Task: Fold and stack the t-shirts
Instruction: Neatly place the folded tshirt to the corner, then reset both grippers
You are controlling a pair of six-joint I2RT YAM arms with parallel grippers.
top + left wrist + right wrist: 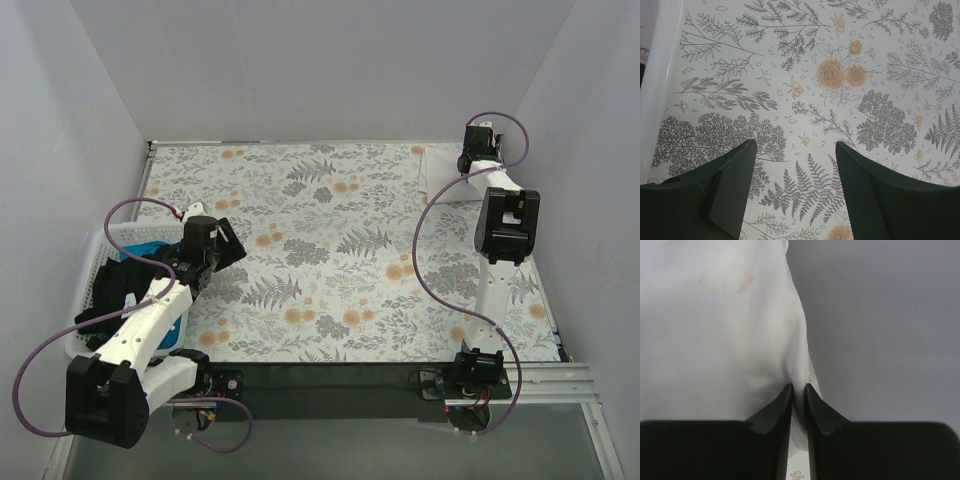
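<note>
A folded white t-shirt [444, 176] lies at the far right corner of the floral tablecloth [330, 250]. My right gripper [472, 150] is shut on its edge; in the right wrist view the white t-shirt [715, 330] is pinched between the fingertips [785, 395] of my right gripper [799, 392]. A black t-shirt [112, 290] and a bright blue t-shirt [150, 246] lie in the white basket [90, 262] at the left. My left gripper [225, 245] is open and empty above the tablecloth beside the basket; in the left wrist view it [795, 150] hangs over bare tablecloth [805, 75].
Grey walls close in the table on the left, back and right. The right wall [880, 315] stands right beside the white shirt. The basket's white rim [657, 80] shows at the left of the left wrist view. A dark strip [330, 378] runs along the near edge.
</note>
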